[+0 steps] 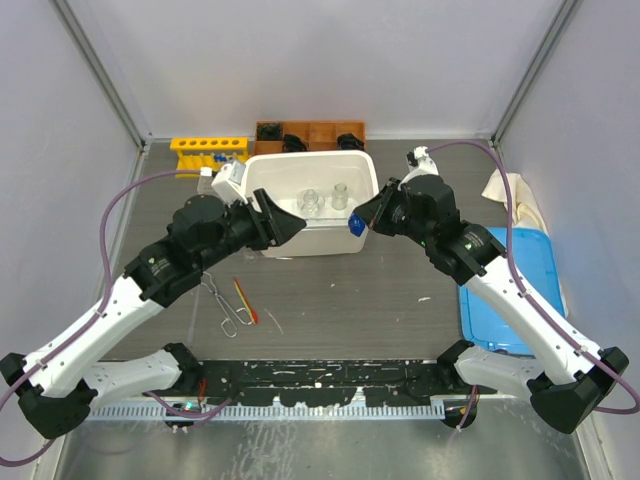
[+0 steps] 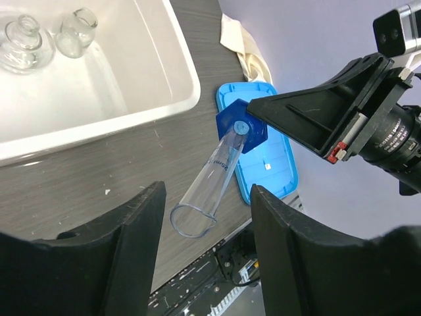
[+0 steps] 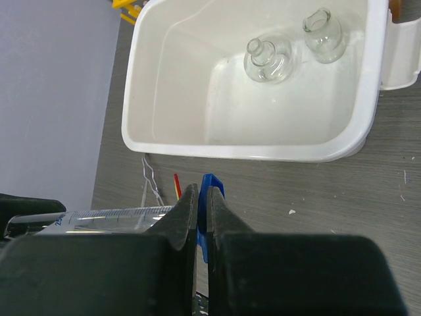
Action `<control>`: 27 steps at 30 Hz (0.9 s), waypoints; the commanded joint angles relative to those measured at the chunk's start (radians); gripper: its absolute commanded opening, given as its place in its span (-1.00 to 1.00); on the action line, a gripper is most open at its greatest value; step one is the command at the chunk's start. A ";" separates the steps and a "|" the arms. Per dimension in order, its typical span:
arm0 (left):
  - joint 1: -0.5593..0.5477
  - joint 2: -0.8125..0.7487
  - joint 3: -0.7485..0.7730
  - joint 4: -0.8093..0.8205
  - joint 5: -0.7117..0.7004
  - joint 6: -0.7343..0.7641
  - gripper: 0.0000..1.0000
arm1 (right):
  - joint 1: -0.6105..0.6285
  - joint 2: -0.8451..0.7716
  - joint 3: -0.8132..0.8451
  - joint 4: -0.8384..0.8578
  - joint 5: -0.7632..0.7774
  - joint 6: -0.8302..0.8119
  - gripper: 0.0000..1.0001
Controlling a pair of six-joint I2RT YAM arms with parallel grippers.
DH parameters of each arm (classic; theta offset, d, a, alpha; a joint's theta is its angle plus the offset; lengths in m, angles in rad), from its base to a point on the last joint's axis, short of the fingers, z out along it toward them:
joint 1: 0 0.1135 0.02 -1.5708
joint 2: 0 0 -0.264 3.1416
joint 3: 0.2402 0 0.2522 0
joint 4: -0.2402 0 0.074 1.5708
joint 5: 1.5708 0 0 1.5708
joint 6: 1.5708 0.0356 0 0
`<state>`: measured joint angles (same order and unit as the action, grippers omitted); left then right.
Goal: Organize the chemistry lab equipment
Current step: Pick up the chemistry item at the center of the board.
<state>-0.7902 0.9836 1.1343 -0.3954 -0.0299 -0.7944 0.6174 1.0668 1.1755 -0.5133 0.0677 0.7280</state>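
A clear graduated tube (image 2: 214, 178) with a blue hexagonal end (image 2: 241, 127) hangs level above the table in front of the white bin (image 1: 310, 160). My right gripper (image 3: 202, 191) is shut on that blue end (image 3: 212, 184). My left gripper (image 2: 207, 197) is open, its fingers standing either side of the tube's open mouth without touching it. Two small glass flasks (image 3: 266, 59) (image 3: 321, 27) stand in the bin. Metal tongs (image 1: 222, 305) and a thin red-orange stick (image 1: 245, 300) lie on the table under my left arm. The yellow tube rack (image 1: 208, 150) stands at the back left.
A brown wooden organiser (image 1: 310, 132) sits behind the bin against the back wall. A blue lid (image 1: 510, 290) lies at the right under my right arm, with a crumpled cloth (image 1: 515, 195) behind it. Side walls close in on both sides.
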 commanded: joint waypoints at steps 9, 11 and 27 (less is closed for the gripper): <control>0.018 -0.012 0.037 0.065 -0.016 0.006 -0.25 | -0.005 -0.020 0.012 0.046 0.003 -0.019 -0.99; 0.020 -0.010 0.037 0.063 -0.014 0.006 -0.30 | -0.005 -0.021 0.011 0.047 0.002 -0.019 -0.99; 0.046 0.013 0.072 0.008 -0.028 0.026 -0.76 | -0.005 -0.014 0.016 0.055 -0.010 -0.032 -0.80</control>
<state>-0.7631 0.9863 1.1503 -0.3950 -0.0257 -0.7986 0.6140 1.0668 1.1744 -0.5133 0.0612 0.7136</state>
